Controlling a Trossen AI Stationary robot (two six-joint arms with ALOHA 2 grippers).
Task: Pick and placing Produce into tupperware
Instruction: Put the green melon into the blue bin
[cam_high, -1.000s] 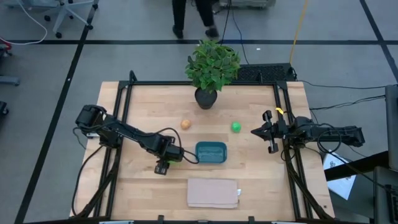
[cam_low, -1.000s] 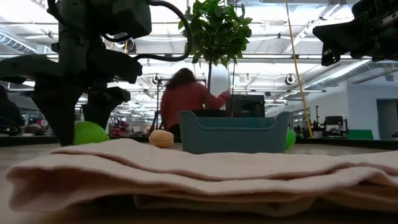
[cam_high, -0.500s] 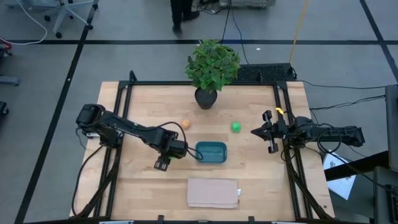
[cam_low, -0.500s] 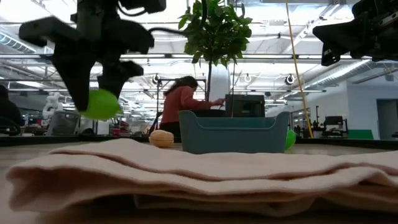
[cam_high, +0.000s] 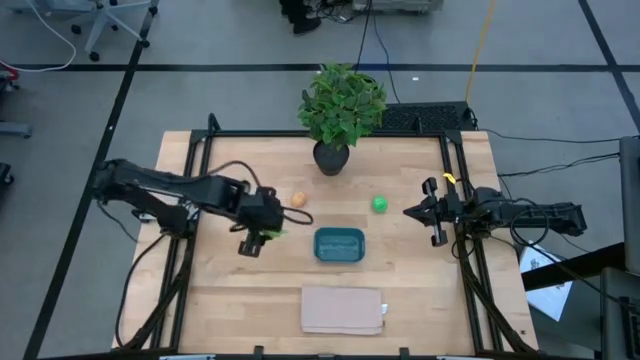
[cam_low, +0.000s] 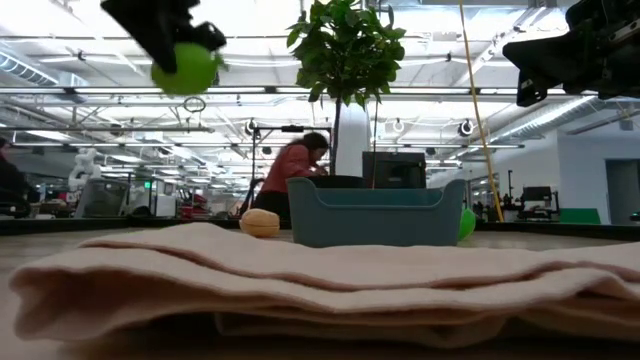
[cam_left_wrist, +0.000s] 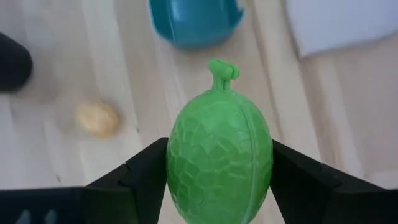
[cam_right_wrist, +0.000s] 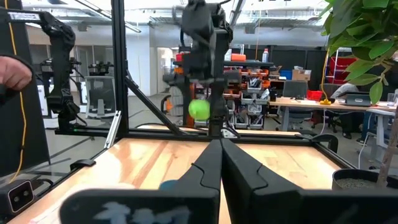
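Up in the air, the yellow-green fruit hangs clamped between the left gripper's dark fingers, left of the teal tupperware. It is oblong, its long axis running crosswise to the fingers, stubby stem tip out to the side. The skin looks glossy, with a cracked, scaly pattern. Below on the pale wooden table, the tan egg-like piece and bright green ball lie behind the smooth rimmed container. The right gripper, pressed closed, waits at the table's right edge.
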